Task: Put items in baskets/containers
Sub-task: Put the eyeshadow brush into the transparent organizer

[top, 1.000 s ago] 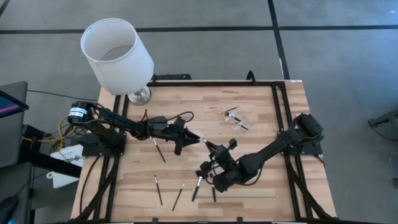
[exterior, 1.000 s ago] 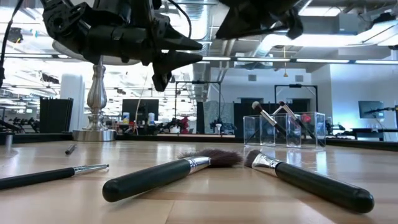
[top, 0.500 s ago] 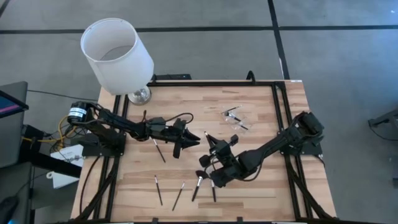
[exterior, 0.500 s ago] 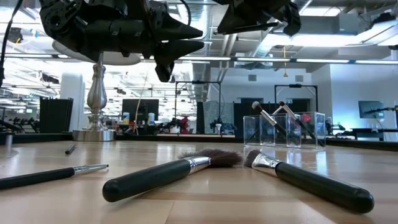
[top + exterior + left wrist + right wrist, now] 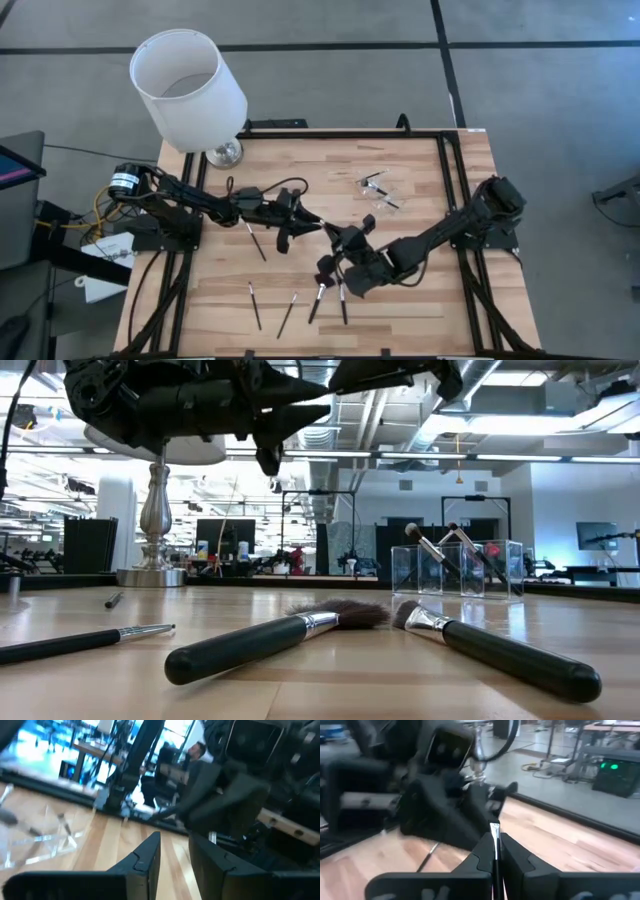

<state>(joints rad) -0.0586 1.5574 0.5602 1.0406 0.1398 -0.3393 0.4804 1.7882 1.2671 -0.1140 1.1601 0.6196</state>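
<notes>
My right gripper (image 5: 336, 237) hangs over the middle of the table, shut on a slim brush (image 5: 494, 836) whose silver ferrule pokes out past the fingertips. My left gripper (image 5: 312, 222) is open and hovers just to its left, facing it; whether the brush tip reaches between its fingers (image 5: 150, 851) I cannot tell. The clear container (image 5: 378, 190) stands toward the far right with a few brushes in it, also seen in the low view (image 5: 460, 568). Several loose brushes lie flat on the table, one by the left arm (image 5: 256, 240) and others near the near edge (image 5: 318, 298). My right gripper pinches the slim brush between its two fingers, near the silver ferrule (image 5: 494, 831). The brush runs along the fingers and its ferrule end points toward my left gripper. It is lifted clear of the table.
A tall lamp with a big white shade (image 5: 188, 80) stands on its metal base (image 5: 225, 152) at the far left corner. Two thick brushes (image 5: 270, 640) (image 5: 500, 650) and two thin ones (image 5: 85, 640) lie close to the near edge. A black frame (image 5: 445, 160) borders the table.
My right gripper has carried the brush toward the table's left, closing on my left gripper, and has risen a little. My left gripper has risen slightly and stays open.
</notes>
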